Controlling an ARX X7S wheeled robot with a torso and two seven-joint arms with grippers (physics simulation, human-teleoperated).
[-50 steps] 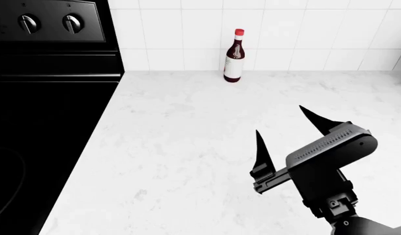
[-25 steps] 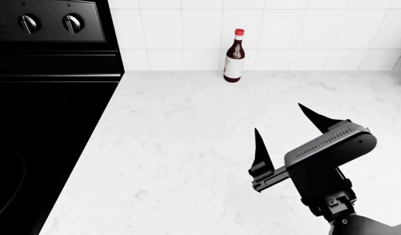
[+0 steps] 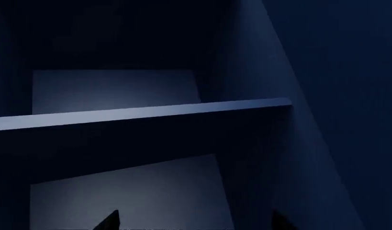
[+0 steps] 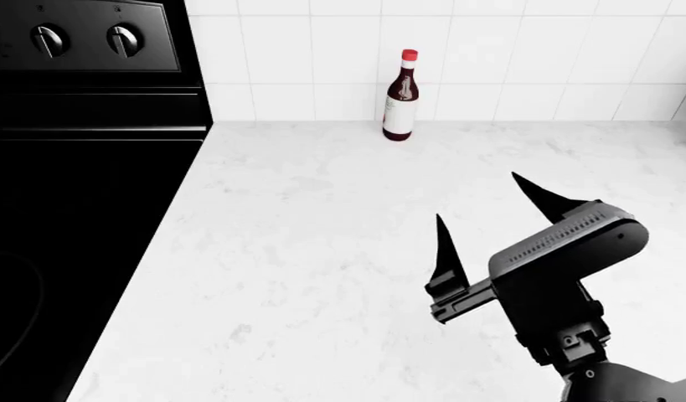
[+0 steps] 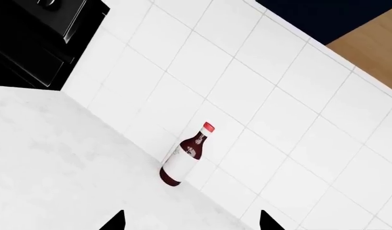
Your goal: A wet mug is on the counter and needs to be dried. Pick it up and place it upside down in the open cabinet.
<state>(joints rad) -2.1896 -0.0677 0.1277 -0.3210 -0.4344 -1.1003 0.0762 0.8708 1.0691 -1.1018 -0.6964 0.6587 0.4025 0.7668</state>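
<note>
1. Black, angular, the right arm rises from the lower right corner of the head view, its wrist block tilted, the right gripper [image 4: 493, 224] poised above the counter [image 4: 320, 251] with its tips aimed toward the back wall.

2. White marble-look counter, faint grey veining, spreads broad from the black stove [image 4: 74, 209] at the left to the tiled wall [image 4: 522, 59] behind. Its surface under the gripper is bare stone.

3. The mug does not show in any of the three views; its place cannot be told.

4. A dark bottle [image 4: 401, 95] with a red cap and white label stands upright at the back of the counter, just beside the tiled wall, well apart from the gripper. The right wrist view shows the same bottle [image 5: 186, 155] against the tiles, ahead of the two fingertips [image 5: 114, 221].

5. Right claw: spread wide, the two pointed fingers well apart, nothing between them, touching nothing.

6. Left arm: not visible in the head view. The left wrist view is dim blue, facing a dark cabinet interior with a shelf edge [image 3: 138, 115] running across it.

7. Left gripper [image 3: 192, 224]: only two dark fingertips peek in at the frame edge, set well apart, so the claw stands open and holds nothing visible.
</note>
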